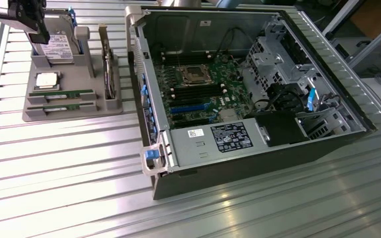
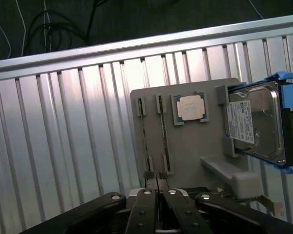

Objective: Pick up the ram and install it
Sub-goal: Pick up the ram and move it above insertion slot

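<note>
Computer case (image 1: 257,166): lies open on its side, right beside the tray (image 1: 71,115), board exposed for installing, I reckon.
Tray: my landmark; it keeps the parts in fixed seats.
Hard drive (image 1: 63,47): stands on edge at one end of the tray.
Gripper (image 2: 155,178): I see fingers pressed together on nothing, hovering over the tray.
Ram (image 1: 61,92): two sticks edge-up in tray slots, beside the processor (image 1: 47,80), neither lifted.

The gripper (image 1: 43,35) is held at the exterior view's upper left, pointed downward. Its fingers (image 2: 147,195) are seen pressed together, tip against tip.
</note>
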### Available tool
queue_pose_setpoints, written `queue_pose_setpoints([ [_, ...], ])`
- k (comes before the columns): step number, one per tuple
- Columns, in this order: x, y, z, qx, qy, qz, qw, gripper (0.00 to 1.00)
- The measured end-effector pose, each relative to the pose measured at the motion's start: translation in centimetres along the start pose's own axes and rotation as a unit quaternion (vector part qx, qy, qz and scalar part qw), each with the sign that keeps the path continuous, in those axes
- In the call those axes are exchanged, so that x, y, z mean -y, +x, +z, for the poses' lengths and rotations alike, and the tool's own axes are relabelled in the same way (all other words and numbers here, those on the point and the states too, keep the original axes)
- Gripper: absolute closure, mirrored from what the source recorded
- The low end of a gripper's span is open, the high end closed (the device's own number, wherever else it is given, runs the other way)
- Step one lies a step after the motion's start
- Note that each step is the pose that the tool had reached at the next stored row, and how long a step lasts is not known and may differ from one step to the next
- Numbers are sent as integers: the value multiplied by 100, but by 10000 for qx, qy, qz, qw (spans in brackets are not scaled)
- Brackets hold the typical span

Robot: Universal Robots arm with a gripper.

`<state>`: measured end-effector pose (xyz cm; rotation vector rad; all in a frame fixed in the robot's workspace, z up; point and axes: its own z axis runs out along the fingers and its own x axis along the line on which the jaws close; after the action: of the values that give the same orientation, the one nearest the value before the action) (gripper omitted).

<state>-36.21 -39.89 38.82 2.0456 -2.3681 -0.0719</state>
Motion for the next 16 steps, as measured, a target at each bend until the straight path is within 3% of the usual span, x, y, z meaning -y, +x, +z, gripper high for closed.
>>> queue_pose_setpoints([
  [5, 0, 0, 1, -17, -6, -330, 9995, 86],
  [11, 0, 0, 1, -39, -16, -793, 9968, 86],
  [16, 0, 0, 1, -43, -18, -874, 9962, 86],
])
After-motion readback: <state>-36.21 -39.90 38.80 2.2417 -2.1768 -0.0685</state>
